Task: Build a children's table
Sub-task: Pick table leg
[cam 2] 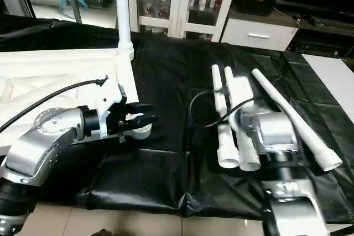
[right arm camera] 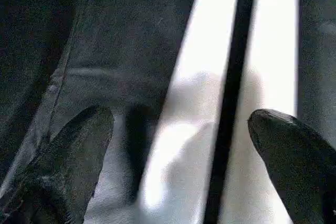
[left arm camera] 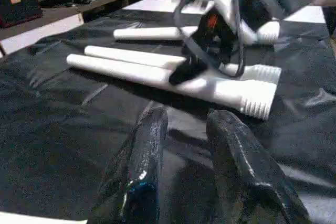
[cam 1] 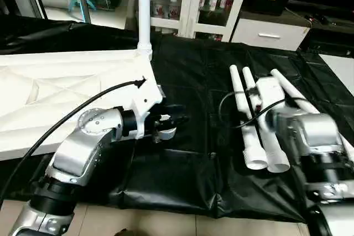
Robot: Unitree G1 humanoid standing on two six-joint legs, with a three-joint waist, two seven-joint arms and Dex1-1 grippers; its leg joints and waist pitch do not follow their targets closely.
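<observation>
Three loose legs (cam 1: 249,122) side by side on the black cloth (cam 1: 188,75), right gripper (right arm camera: 181,145) spread wide just above two, left gripper (cam 1: 168,124) part open and empty near the tabletop (cam 1: 50,92): light, stiff, slippery tubes, best pinched mid-shaft.

Head stereo downward; wrist close-ups.

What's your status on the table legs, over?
Right tool open over loose white plastic tube legs on black sheet. Left tool empty beside white ribbed tabletop; one leg fitted. Nothing blocking.
</observation>
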